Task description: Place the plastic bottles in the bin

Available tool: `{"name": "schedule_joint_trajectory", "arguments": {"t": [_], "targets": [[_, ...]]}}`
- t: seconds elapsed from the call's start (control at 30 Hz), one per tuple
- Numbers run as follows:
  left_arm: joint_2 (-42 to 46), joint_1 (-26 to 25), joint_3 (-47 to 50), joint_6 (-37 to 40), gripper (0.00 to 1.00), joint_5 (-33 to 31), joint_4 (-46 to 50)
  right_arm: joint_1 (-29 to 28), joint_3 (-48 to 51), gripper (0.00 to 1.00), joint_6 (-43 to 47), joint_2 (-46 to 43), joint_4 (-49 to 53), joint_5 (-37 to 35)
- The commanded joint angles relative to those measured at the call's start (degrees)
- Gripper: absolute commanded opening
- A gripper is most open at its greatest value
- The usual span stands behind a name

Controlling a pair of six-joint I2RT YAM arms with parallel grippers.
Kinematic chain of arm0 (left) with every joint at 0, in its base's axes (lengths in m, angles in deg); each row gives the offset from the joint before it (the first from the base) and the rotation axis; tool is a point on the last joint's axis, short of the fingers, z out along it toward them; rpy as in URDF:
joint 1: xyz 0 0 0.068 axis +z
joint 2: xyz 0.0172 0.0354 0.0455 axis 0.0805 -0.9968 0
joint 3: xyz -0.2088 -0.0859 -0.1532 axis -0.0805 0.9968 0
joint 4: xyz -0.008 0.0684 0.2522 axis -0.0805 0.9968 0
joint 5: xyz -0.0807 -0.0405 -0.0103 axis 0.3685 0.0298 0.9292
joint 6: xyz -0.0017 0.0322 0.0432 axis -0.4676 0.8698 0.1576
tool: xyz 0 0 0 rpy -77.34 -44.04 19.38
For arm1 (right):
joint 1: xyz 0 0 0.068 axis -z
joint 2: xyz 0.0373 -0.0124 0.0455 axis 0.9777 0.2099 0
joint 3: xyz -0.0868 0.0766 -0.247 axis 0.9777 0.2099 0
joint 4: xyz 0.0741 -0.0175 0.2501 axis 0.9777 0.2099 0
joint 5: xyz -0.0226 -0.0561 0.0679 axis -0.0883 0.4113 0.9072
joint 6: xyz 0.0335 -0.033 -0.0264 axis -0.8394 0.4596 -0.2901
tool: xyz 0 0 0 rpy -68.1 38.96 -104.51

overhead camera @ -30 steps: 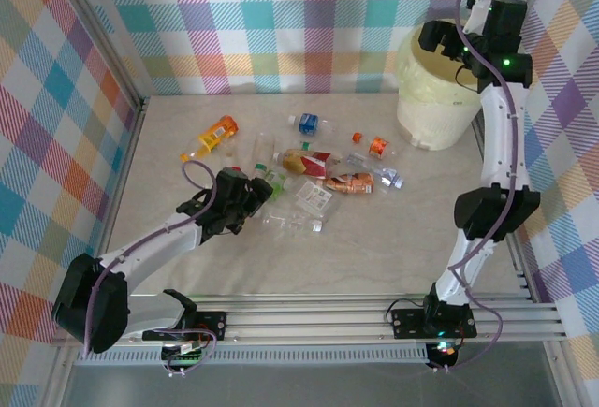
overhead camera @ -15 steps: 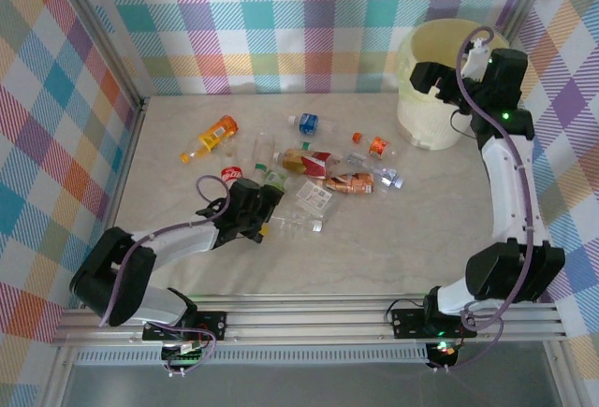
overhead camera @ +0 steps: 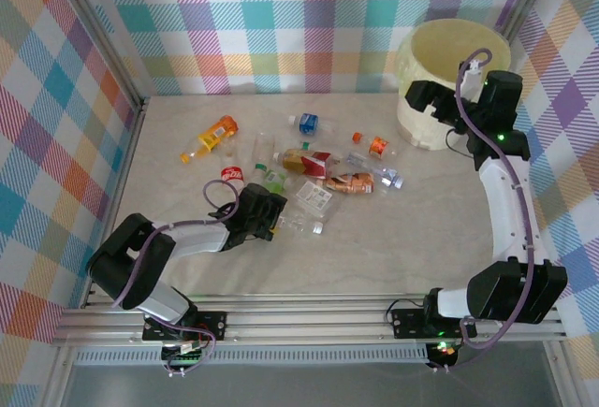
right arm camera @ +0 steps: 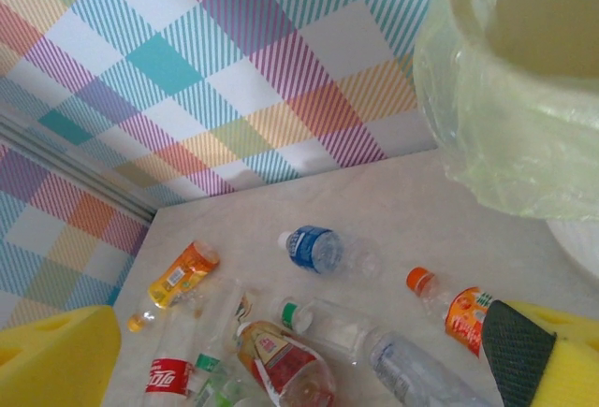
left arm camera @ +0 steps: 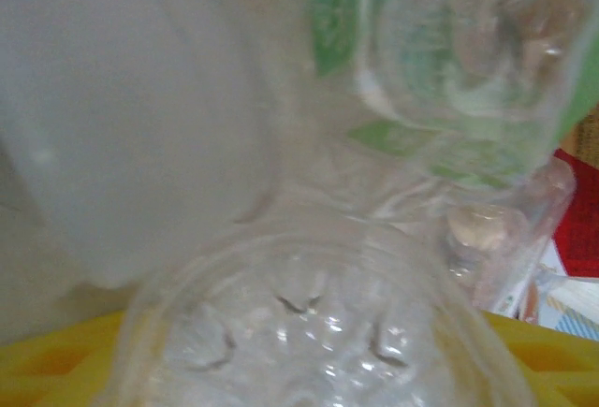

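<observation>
About a dozen bottles (overhead camera: 351, 182) lie mid-surface, well apart from the bin (overhead camera: 426, 134); none seen inside. The left fingers (left arm camera: 56, 370) sit at a clear bottle (left arm camera: 318, 332), can't tell if gripping. The right fingers (right arm camera: 56, 360) are wide, empty, beside bin.

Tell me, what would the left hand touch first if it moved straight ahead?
Probably the clear bottle, which lies close in front of the left hand, between its yellow fingers; whether they touch is unclear.
</observation>
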Motion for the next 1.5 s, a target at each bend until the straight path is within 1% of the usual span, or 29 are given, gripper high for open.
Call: {"name": "schedule_joint_trajectory", "arguments": {"t": [0.0, 0.1, 0.2, 0.33, 0.43, 0.57, 0.67, 0.73, 0.87, 0.93, 1.0, 1.13, 1.37, 1.47], "targets": [[0.5, -1.1, 0.6, 0.4, 0.65, -2.2, -1.5, -0.3, 1.8, 1.0, -2.3, -1.5, -3.8, 3.6], [2.9, -1.4, 0.0, 2.1, 0.59, -3.8, 1.4, -0.5, 2.8, 1.0, -3.4, -2.0, -4.5, 4.9], [5.9, -2.2, -0.1, 3.8, 0.54, -6.0, 4.3, -0.8, 4.7, 1.0, -4.5, -3.3, -6.6, 4.5], [10.0, -2.5, -0.4, 6.8, 0.51, -8.3, 8.7, -2.0, 6.5, 1.0, -3.6, -4.5, -8.1, 5.8], [12.3, -2.4, -1.5, 11.1, 0.5, -7.8, 10.8, -4.4, 7.0, 1.0, -0.5, -4.8, -7.0, 6.7], [15.3, -2.5, -4.2, 16.6, 0.48, -7.7, 16.0, -9.4, 9.3, 1.0, 4.3, -5.9, -6.3, 5.7], [17.9, -2.5, -7.0, 23.3, 0.48, -8.1, 18.3, -13.7, 11.4, 1.0, 8.2, -6.2, -6.5, 5.0], [19.2, -2.4, -10.2, 30.2, 0.48, -7.7, 20.3, -16.7, 12.2, 1.0, 11.5, -5.8, -6.3, 5.4], [19.7, -2.3, -17.1, 43.2, 0.48, -6.2, 23.0, -20.6, 12.8, 1.0, 16.8, -4.8, -4.4, 7.6], [19.3, -2.1, -20.1, 48.8, 0.48, -3.6, 21.8, -22.0, 13.3, 1.0, 19.1, -4.8, -4.1, 9.6], [18.4, -1.6, -22.6, 52.7, 0.48, -0.9, 20.0, -23.1, 13.3, 1.0, 21.2, -4.9, -3.5, 11.2], [15.8, -0.5, -27.6, 58.0, 0.48, 6.7, 17.0, -24.5, 12.4, 1.0, 23.9, -4.0, -1.6, 16.9], [11.5, 1.1, -34.9, 61.5, 0.47, 20.6, 14.3, -26.5, 10.4, 1.0, 25.6, -1.5, 0.7, 21.8], [10.4, 1.5, -35.8, 60.9, 0.46, 24.4, 11.3, -27.8, 8.8, 1.0, 26.0, 0.2, 2.2, 25.9]]}}
